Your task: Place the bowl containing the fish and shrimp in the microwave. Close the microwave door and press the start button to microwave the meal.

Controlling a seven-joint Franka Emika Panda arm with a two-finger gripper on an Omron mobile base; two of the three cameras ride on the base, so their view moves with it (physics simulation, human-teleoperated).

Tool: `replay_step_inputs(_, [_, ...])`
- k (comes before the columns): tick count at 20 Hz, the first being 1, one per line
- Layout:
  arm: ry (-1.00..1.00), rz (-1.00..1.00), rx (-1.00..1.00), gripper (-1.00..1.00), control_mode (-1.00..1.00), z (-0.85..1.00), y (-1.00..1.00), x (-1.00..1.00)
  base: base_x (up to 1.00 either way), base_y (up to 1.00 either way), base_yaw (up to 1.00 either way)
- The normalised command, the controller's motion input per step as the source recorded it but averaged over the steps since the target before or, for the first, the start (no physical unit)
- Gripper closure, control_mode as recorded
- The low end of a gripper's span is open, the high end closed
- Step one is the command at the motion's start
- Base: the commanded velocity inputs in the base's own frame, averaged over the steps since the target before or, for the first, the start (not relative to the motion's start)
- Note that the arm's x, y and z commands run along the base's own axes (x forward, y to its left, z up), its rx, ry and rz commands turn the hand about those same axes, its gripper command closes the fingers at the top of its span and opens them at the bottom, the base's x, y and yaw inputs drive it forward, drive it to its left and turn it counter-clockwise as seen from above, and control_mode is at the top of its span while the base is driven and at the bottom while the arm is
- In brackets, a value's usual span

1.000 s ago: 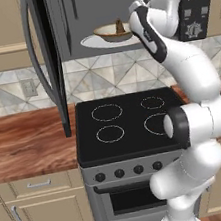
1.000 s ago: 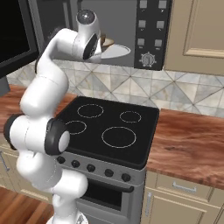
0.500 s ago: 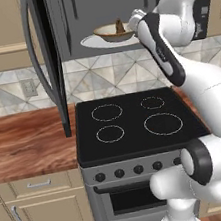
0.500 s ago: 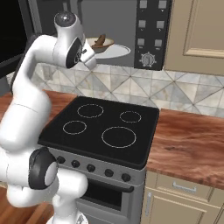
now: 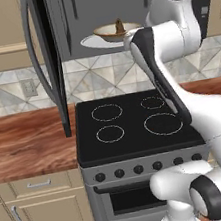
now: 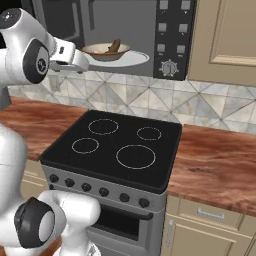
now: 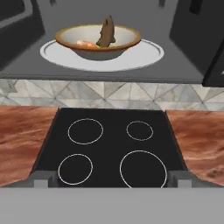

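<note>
Bowl (image 7: 98, 41) with the golden-tan rim is sitting on the one white round plate (image 7: 144, 59) inside the microwave (image 6: 140, 30), ahead of the gripper (image 7: 111, 178) and above it in the hand view. One dark brown fish (image 7: 106, 31) is leaning up from the bowl, and one small orange shrimp (image 7: 86, 43) is lying beside it on the pale inside. The bowl is well apart from the gripper, and nothing is between the fingertips (image 7: 42, 179), which are standing wide apart at the two lower corners of the hand view; the gripper is holding nothing.

The microwave door (image 5: 49, 61) is hanging open, swung out to the left of the gripper, with its one long bar handle (image 5: 34, 58) facing the room. On the right of the opening, the black side panel (image 6: 172, 35) is showing several grey buttons and one dial (image 6: 169, 67).

Below the gripper the black-topped stove (image 7: 111, 148) is lying with four ring burners, two larger and two smaller. In the left base view six knobs are sitting in one row on its front. The wooden tabletop (image 6: 220, 160) is running on both sides of the stove.
</note>
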Motion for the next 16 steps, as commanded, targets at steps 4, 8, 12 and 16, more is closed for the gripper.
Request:
replay_step_inputs(4, [-0.07,0.25,-0.33,-1.00,-1.00,-0.22,-0.15,-0.91,0.00,0.00,0.00])
replay_step_inputs(8, [-0.13,0.25,-0.26,-1.00,-1.00,-0.03,0.00,-0.58,0.00,0.00,0.00])
replay_step_inputs(12, [-0.12,0.16,-0.30,-1.00,-1.00,0.09,0.19,-0.47,0.00,0.00,0.00])
replay_step_inputs(16, [-0.01,0.08,-0.40,-1.00,-1.00,0.25,0.37,-0.59,0.00,0.00,0.00])
